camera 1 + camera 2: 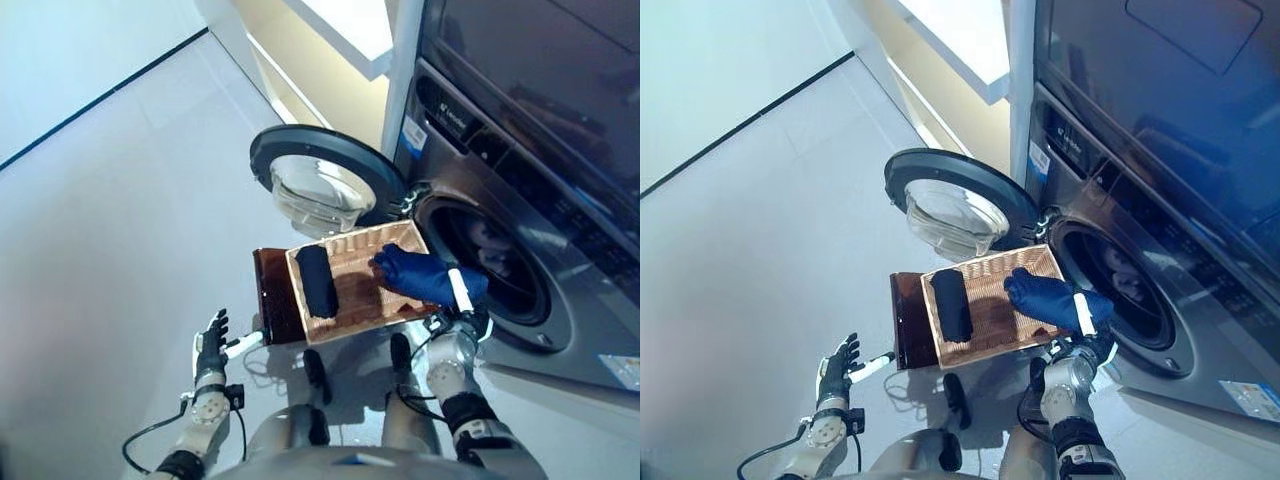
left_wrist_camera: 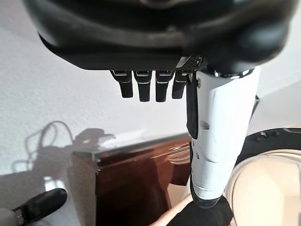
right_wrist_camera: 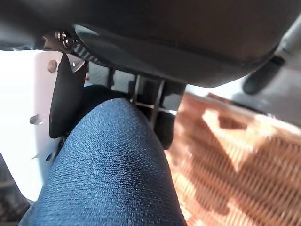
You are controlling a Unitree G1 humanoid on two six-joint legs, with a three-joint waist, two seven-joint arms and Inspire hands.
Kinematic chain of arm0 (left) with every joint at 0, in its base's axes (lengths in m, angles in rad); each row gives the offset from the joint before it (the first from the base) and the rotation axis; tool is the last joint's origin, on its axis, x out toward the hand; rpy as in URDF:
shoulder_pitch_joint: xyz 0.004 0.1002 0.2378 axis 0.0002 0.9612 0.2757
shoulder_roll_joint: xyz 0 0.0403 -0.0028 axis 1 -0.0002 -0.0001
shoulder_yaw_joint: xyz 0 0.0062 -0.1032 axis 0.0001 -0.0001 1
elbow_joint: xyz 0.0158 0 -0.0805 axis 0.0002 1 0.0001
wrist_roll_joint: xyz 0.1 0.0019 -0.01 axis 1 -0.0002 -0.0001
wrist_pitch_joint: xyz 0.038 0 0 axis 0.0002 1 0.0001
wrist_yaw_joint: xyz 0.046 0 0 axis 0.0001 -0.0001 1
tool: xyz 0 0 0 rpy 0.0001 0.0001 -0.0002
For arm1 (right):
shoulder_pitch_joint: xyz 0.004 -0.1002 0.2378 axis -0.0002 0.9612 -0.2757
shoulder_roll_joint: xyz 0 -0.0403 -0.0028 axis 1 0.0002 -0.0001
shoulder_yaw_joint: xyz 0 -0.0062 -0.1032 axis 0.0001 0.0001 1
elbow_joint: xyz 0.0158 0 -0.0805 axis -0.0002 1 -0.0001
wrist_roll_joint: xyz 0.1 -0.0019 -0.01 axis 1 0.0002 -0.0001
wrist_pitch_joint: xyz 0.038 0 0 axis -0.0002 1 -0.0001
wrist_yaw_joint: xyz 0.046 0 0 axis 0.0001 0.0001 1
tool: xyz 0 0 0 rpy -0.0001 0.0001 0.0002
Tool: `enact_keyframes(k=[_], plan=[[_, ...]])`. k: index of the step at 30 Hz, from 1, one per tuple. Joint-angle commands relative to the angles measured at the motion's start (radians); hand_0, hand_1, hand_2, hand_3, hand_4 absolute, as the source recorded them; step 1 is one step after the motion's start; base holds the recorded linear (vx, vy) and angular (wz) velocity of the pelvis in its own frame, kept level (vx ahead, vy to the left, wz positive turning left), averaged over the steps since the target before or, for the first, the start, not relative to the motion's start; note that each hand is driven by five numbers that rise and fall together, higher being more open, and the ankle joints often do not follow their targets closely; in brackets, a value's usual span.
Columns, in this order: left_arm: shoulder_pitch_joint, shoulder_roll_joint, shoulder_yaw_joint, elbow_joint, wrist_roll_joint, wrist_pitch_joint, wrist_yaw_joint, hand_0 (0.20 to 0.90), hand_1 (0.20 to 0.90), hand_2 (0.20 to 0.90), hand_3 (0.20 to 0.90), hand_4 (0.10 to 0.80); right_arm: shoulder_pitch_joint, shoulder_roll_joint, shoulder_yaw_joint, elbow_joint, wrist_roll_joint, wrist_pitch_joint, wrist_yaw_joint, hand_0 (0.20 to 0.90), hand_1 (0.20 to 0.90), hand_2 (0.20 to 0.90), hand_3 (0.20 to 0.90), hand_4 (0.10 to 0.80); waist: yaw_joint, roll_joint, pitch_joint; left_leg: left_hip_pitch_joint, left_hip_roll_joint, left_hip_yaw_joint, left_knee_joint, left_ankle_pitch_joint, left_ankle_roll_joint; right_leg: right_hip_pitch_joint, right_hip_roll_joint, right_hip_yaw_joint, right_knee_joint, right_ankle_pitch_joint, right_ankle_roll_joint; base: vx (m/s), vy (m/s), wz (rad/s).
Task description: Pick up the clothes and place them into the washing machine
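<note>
The right robot hand (image 1: 462, 312) is curled round a blue cloth (image 1: 425, 276), holding it over the basket (image 1: 352, 290) rim, just beside the washer's (image 1: 520, 200) open drum, while the left robot hand (image 1: 211, 345) hangs relaxed, holding nothing.

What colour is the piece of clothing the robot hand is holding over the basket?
Dark blue garment, held by the right robot hand; clearest in the right wrist view.
</note>
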Motion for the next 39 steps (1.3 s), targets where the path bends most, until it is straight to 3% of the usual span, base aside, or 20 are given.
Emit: enact_keyframes(k=[1, 3, 8, 9, 10, 13, 18, 28, 35, 39], plan=[[-0.05, 0.04, 0.022, -0.062, -0.027, -0.073, 0.009, 0.9, 0.9, 0.9, 0.9, 0.8, -0.145, -0.007, -0.027, -0.112, 0.032, -0.142, 0.023, 0.2, 0.2, 0.2, 0.2, 0.3, 0.008, -0.008, 0.065, -0.086, 0.027, -0.014, 0.174, -0.098, -0.077, -0.031, -0.053, 0.042, 0.042, -0.016, 0.032, -0.047, 0.017, -0.24], [-0.053, 0.042, 0.02, -0.079, -0.03, -0.077, 0.01, 0.9, 0.9, 0.9, 0.9, 0.8, -0.171, -0.012, -0.03, -0.115, 0.034, -0.154, 0.015, 0.2, 0.2, 0.2, 0.2, 0.3, 0.007, 0.0, 0.08, -0.107, 0.029, -0.011, 0.205, -0.108, -0.076, -0.053, -0.049, 0.045, 0.072, -0.026, 0.028, -0.091, -0.015, -0.15], [-0.074, 0.06, 0.045, -0.131, -0.054, -0.093, 0.011, 0.9, 0.9, 0.9, 0.9, 0.8, -0.26, -0.034, -0.083, -0.105, 0.054, -0.215, -0.012, 0.2, 0.2, 0.2, 0.2, 0.3, 0.011, 0.016, 0.129, -0.226, 0.073, -0.019, 0.376, -0.17, -0.076, -0.162, -0.028, 0.043, 0.225, -0.097, -0.004, -0.087, -0.073, 0.11], [-0.075, 0.065, 0.069, -0.147, -0.069, -0.1, 0.013, 0.9, 0.9, 0.9, 0.9, 0.8, -0.292, -0.052, -0.109, -0.097, 0.055, -0.238, -0.029, 0.2, 0.2, 0.2, 0.2, 0.3, 0.016, 0.022, 0.128, -0.264, 0.089, -0.038, 0.446, -0.227, -0.085, -0.202, -0.021, 0.041, 0.3, -0.155, -0.011, -0.091, -0.104, 0.33], [-0.076, 0.064, 0.07, -0.148, -0.07, -0.1, 0.013, 0.9, 0.9, 0.9, 0.9, 0.8, -0.296, -0.053, -0.108, -0.096, 0.053, -0.238, -0.03, 0.2, 0.2, 0.2, 0.2, 0.3, 0.013, 0.021, 0.13, -0.285, 0.094, -0.028, 0.455, -0.203, -0.08, -0.221, -0.019, 0.041, 0.303, -0.132, -0.018, 0.027, -0.071, 0.34], [-0.067, 0.067, 0.097, -0.162, -0.094, -0.11, 0.017, 0.9, 0.9, 0.9, 0.9, 0.8, -0.354, -0.086, -0.129, -0.076, 0.051, -0.26, -0.055, 0.2, 0.2, 0.2, 0.2, 0.3, 0.024, 0.029, 0.132, -0.331, 0.107, -0.05, 0.549, -0.27, -0.081, -0.279, 0.004, 0.046, 0.403, -0.199, -0.03, 0.001, -0.05, 0.2], [-0.067, 0.075, 0.12, -0.166, -0.098, -0.114, 0.03, 0.9, 0.9, 0.9, 0.9, 0.8, -0.43, -0.124, -0.163, -0.044, 0.052, -0.297, -0.085, 0.2, 0.2, 0.2, 0.2, 0.3, 0.026, 0.044, 0.146, -0.393, 0.116, -0.064, 0.631, -0.306, -0.07, -0.351, 0.029, 0.06, 0.496, -0.242, -0.056, -0.023, -0.061, -0.1], [-0.037, 0.077, 0.092, -0.186, -0.073, -0.118, 0.024, 0.9, 0.9, 0.9, 0.9, 0.8, -0.595, -0.333, -0.219, 0.124, 0.04, -0.288, -0.132, 0.2, 0.2, 0.2, 0.2, 0.3, 0.054, 0.113, 0.143, -0.391, 0.098, -0.079, 0.554, -0.27, -0.072, -0.394, 0.04, 0.072, 0.501, -0.256, -0.065, 0.007, -0.015, -0.03], [-0.047, 0.089, 0.058, -0.169, -0.055, -0.115, 0.02, 0.9, 0.9, 0.9, 0.9, 0.8, -0.781, -0.551, -0.16, 0.244, 0.016, -0.24, -0.148, 0.2, 0.2, 0.2, 0.2, 0.3, 0.102, 0.171, 0.129, -0.358, 0.085, -0.096, 0.407, -0.186, -0.097, -0.418, 0.034, 0.078, 0.484, -0.259, -0.06, 0.014, -0.033, 0.11], [-0.053, 0.098, 0.058, -0.193, -0.04, -0.116, 0.025, 0.9, 0.9, 0.9, 0.9, 0.8, -0.864, -0.654, -0.094, 0.284, -0.011, -0.202, -0.142, 0.2, 0.2, 0.2, 0.2, 0.3, 0.12, 0.18, 0.125, -0.338, 0.076, -0.108, 0.339, -0.144, -0.113, -0.429, 0.029, 0.076, 0.489, -0.262, -0.058, 0.002, -0.057, 0.09]])
